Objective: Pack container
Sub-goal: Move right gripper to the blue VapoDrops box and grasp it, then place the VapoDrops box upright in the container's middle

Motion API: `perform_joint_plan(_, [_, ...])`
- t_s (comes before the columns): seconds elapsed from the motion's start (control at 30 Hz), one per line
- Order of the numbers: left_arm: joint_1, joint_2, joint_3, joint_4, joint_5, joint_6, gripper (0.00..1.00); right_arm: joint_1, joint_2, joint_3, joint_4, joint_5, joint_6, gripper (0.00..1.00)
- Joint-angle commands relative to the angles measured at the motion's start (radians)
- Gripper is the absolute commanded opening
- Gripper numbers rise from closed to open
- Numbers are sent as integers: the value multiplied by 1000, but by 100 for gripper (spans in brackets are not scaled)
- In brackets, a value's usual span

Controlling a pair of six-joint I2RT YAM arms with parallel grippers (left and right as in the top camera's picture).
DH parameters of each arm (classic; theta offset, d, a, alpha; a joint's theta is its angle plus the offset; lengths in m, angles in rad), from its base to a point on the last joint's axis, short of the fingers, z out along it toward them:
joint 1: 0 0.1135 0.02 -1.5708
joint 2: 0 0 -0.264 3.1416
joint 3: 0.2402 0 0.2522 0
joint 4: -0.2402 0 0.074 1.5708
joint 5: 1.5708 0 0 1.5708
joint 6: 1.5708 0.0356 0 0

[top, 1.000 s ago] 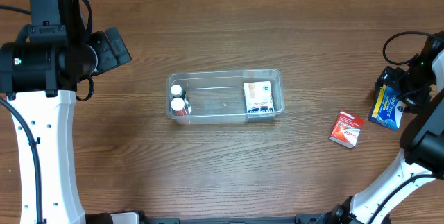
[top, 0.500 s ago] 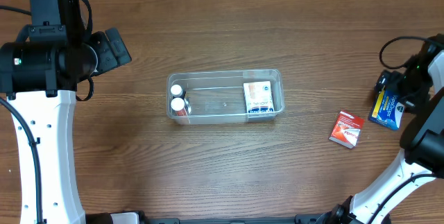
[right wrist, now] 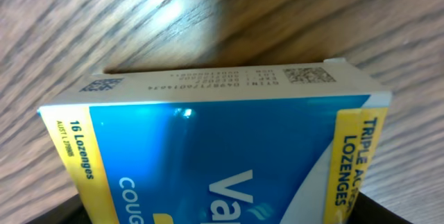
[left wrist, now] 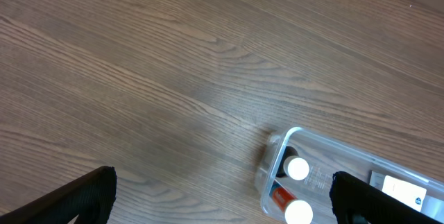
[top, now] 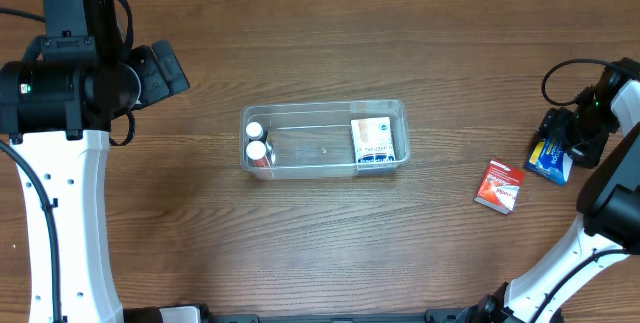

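Observation:
The clear plastic container (top: pixel 323 105) sits mid-table. It holds two white-capped bottles (top: pixel 256 140) at its left end and a white and blue box (top: pixel 372 141) at its right end. My right gripper (top: pixel 562 135) at the far right edge is closing on a blue and yellow lozenge box (top: pixel 550 160). That box fills the right wrist view (right wrist: pixel 208 141), tilted, between my fingers. My left gripper (left wrist: pixel 222 207) is open and empty, above bare wood left of the container (left wrist: pixel 277 161). It shows in the overhead view (top: pixel 172 71) at the far left.
A small red packet (top: pixel 499 185) lies flat on the wood between the container and the lozenge box. The right arm's black cable (top: pixel 560 73) loops above the gripper. The white arm bases stand at both lower corners.
My right gripper has shifted slightly left and the lozenge box has tilted and moved with it. The left arm and the container have not moved.

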Motion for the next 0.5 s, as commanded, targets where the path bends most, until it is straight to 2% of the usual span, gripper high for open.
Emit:
perform_joint_plan(0.0, [3,4,-4,0,-13,24,100,8,-20,89,-40,-47,30,78])
perform_joint_plan(0.23, [3,4,-4,0,-13,31,100,105,-186,266,-195,-89,30,72])
perform_joint_plan(0.4, [3,4,-4,1,-13,31,100,266,-391,277,-223,-170,31,73])
perform_joint_plan(0.47, [3,4,-4,0,-13,31,100,392,-482,277,-238,-169,31,73])
